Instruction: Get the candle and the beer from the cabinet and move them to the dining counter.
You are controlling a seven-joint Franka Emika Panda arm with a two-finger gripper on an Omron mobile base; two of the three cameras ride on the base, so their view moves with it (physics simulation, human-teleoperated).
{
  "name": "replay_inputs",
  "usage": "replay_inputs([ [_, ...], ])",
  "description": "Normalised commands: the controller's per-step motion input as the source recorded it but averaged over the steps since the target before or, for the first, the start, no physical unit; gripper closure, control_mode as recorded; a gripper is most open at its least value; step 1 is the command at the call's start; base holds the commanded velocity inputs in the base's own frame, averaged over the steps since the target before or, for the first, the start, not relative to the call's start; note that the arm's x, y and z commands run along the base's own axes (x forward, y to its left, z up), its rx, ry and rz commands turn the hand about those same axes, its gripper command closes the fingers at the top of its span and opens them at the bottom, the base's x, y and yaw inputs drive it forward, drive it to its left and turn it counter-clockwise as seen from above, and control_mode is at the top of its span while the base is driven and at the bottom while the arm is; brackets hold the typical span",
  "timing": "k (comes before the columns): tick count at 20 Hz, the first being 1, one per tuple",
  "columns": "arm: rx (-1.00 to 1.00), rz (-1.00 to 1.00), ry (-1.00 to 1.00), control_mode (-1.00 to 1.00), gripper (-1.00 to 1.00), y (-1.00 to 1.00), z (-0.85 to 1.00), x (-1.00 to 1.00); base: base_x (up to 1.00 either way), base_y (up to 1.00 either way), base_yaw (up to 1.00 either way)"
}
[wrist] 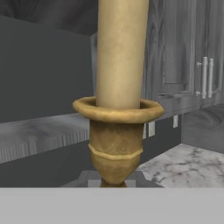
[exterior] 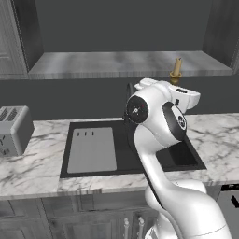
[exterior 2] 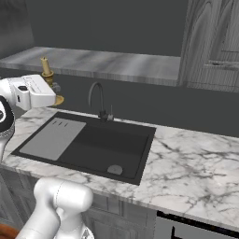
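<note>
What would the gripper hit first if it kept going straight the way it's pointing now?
The gripper, shut on the candle, seems to point toward the grey door-fronted cabinets beyond. They look like the first thing past the candle, though depth is hard to judge.

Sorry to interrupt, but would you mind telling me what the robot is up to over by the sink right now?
The arm has its tool shut on the candle, gripping the brass holder low down. In the base views the candle is upright in front of the cabinet shelf edge, above the marble counter beside the black sink, so it looks lifted off the shelf. The hand view shows the candle close up. It is not at the dining counter yet.
</note>
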Motion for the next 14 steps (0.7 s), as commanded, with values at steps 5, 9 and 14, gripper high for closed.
replay_inputs([
  [5,0.0,0.0,0.0,1.0,1.0,0.0,0.0,0.0,0.0,0.0,0.0],
  [9,0.0,0.0,0.0,1.0,1.0,0.0,0.0,0.0,0.0,0.0,0.0],
  [14,0.0,0.0,0.0,1.0,1.0,0.0,0.0,0.0,0.0,0.0,0.0],
])
